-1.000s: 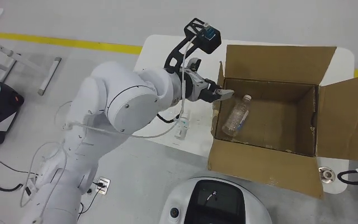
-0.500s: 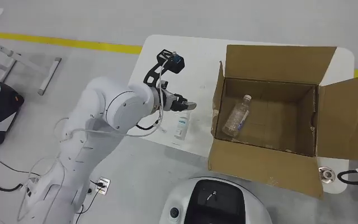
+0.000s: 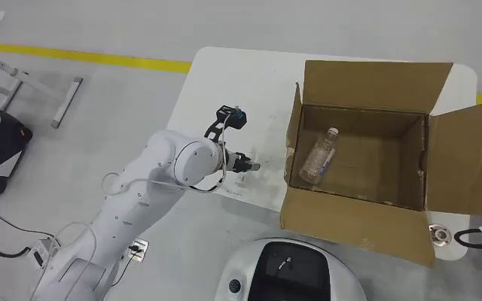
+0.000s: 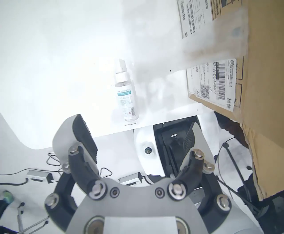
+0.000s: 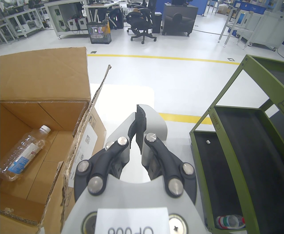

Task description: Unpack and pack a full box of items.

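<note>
Just ahead of your left fingers [image 4: 85, 135], spread wide and empty, the spray bottle [image 4: 125, 95] lies on the surface [image 4: 55, 66], nozzle pointing away. They're the nearer pair — right fingers [image 5: 140, 124] sit pressed together by the box [image 5: 44, 66].

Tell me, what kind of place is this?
Probably a robot lab or workshop: there's a yellow floor line, metal workbenches with gear, office chairs and a green cart.

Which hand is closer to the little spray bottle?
Left. The left hand is open, right by the spray bottle. The right hand is shut, out on the other side of the box, so the box stands between them.
</note>
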Controlling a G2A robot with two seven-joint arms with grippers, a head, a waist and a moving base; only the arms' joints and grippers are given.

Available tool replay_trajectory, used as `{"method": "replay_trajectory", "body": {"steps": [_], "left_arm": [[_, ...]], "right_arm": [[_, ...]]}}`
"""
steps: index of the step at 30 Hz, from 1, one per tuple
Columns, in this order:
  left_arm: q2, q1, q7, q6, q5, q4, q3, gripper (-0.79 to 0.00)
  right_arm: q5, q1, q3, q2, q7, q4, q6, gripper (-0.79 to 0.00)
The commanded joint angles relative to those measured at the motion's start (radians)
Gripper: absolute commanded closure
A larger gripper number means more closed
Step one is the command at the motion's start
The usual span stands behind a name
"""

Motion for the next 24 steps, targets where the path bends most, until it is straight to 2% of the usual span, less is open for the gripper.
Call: {"method": "replay_trajectory", "body": {"steps": [1,15,19,24], "left_arm": [[0.0,0.004,0.009,0.009,0.008,0.008,0.012,-0.785],[0.0,0.007,0.019,0.007,0.008,0.009,0.013,-0.785],[-0.005,0.024,0.076,-0.044,0.02,0.046,0.046,-0.785],[-0.012,0.001,0.072,-0.107,0.058,0.12,0.098,-0.785]], "right_arm": [[0.0,0.0,0.0,0.0,0.0,0.0,0.0,0.0],[0.0,0.0,0.0,0.0,0.0,0.0,0.0,0.0],[0.0,0.0,0.0,0.0,0.0,0.0,0.0,0.0],[0.0,0.0,0.0,0.0,0.0,0.0,0.0,0.0]]}}
